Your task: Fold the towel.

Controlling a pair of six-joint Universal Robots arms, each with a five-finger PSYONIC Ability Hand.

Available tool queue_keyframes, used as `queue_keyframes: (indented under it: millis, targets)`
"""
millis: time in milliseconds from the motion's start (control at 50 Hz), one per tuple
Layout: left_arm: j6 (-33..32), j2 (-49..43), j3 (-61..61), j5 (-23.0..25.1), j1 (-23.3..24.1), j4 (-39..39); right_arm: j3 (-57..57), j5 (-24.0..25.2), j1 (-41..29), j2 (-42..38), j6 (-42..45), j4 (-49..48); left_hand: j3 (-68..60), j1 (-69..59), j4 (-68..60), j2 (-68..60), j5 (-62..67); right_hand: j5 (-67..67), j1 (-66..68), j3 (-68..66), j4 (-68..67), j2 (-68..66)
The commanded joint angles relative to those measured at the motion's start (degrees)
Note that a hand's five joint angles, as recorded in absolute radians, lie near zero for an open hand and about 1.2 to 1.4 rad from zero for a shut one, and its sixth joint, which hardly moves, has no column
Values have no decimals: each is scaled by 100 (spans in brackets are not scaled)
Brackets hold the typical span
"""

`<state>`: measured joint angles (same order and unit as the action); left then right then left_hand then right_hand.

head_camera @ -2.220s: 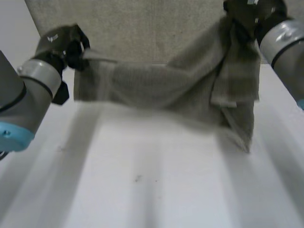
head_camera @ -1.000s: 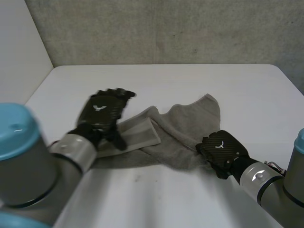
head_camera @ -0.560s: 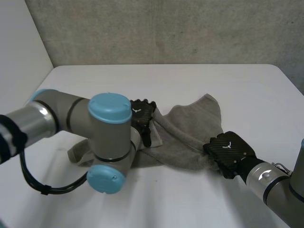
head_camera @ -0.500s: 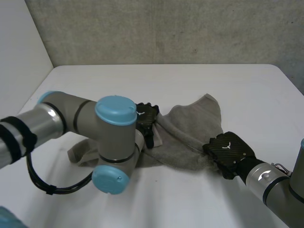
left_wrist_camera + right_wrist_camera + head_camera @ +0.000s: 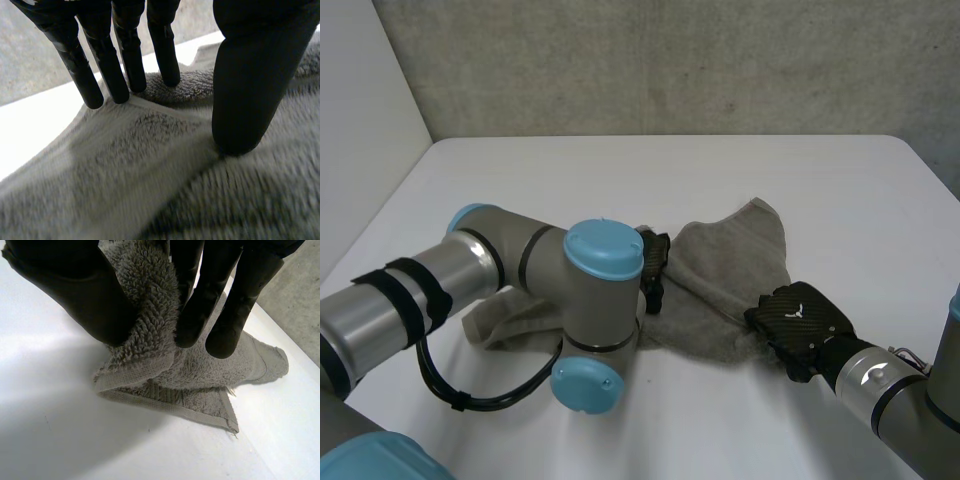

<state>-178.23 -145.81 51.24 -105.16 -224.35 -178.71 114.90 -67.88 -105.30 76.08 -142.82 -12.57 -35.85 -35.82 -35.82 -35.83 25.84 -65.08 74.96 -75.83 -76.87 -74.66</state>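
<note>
A grey towel (image 5: 730, 265) lies crumpled on the white table (image 5: 620, 170), partly hidden behind my left arm (image 5: 595, 300). My left hand (image 5: 655, 265) is over the towel's middle. In the left wrist view its fingers (image 5: 120, 60) and thumb (image 5: 245, 80) stand straight with their tips on the towel (image 5: 150, 170), a low ridge of cloth between them. My right hand (image 5: 798, 322) is at the towel's near right edge. In the right wrist view its thumb (image 5: 75, 280) and fingers pinch a lifted fold of the towel (image 5: 150, 315).
A grey wall (image 5: 670, 60) stands behind the table and a white panel (image 5: 360, 120) at its left. Bare tabletop lies beyond the towel and along the near edge (image 5: 720, 430). My left arm reaches across the table's near left part.
My left arm has swung rightward across the towel, and its hand has come down on the cloth with fingers and thumb drawing closer. The right hand has kept its pinch in place.
</note>
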Motion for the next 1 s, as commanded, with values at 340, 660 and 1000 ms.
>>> queue_keyframes:
  millis: [340, 660, 1000]
  targets:
    - [-124, 245, 262, -1103, 14, 99, -2, -6, 9, 4, 8, 0, -2427, -2431, -2431, -2429, 2428, -492, 504, -417, -313, -534]
    - [-466, 1913, 1887, -1024, -126, -586, -177, -59, 97, 161, -35, 53, -4415, -4418, -4418, -4417, 4416, -492, 504, -417, -313, -534]
    - [-1248, 5192, 3322, 83, -1418, -280, -2314, -323, 352, 1612, -194, 2567, -4415, -4418, -4418, -4417, 4416, -492, 504, -417, -313, -534]
